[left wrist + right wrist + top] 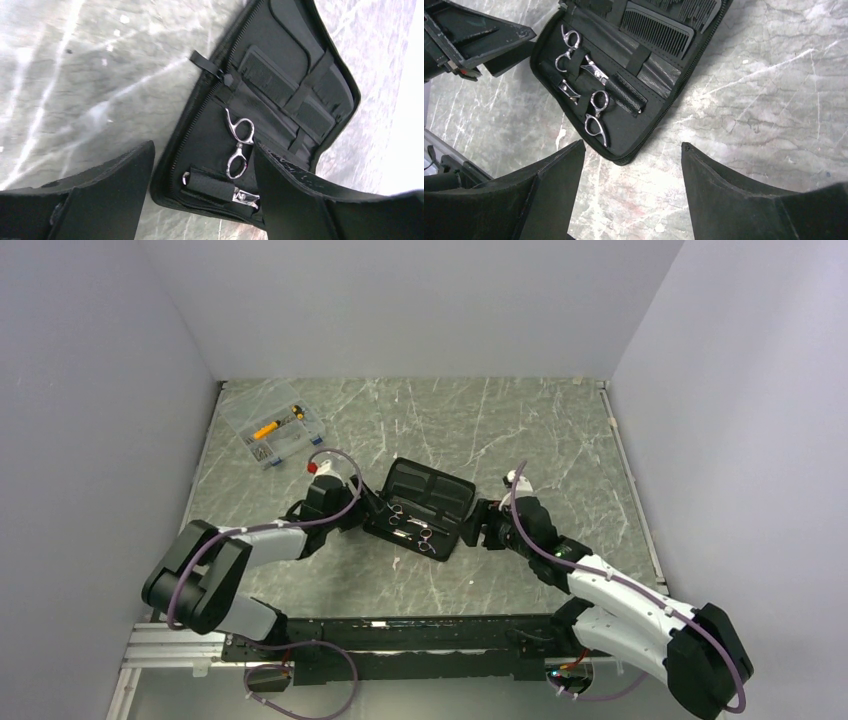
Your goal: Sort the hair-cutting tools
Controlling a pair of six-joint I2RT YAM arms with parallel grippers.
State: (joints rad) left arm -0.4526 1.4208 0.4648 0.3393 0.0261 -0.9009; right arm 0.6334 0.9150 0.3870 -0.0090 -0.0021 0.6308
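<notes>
The bench [520,420] is grey-green, marbled with white veins. The case [445,485] is black throughout, and the comb [656,30] is black too. The upper scissors [594,72] and lower scissors [597,114] are shiny silver. The box [272,430] is clear, with a yellow piece inside. The cables [340,465] are purple.

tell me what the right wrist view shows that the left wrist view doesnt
Only the right wrist view shows the ring handles of the second scissors and the clear teeth of the comb. Only the left wrist view shows the zip pull tab at the case's edge. Both show the open black case, the first scissors strapped inside it and the marbled table. Each also shows its own open gripper, the left gripper and the right gripper.
</notes>
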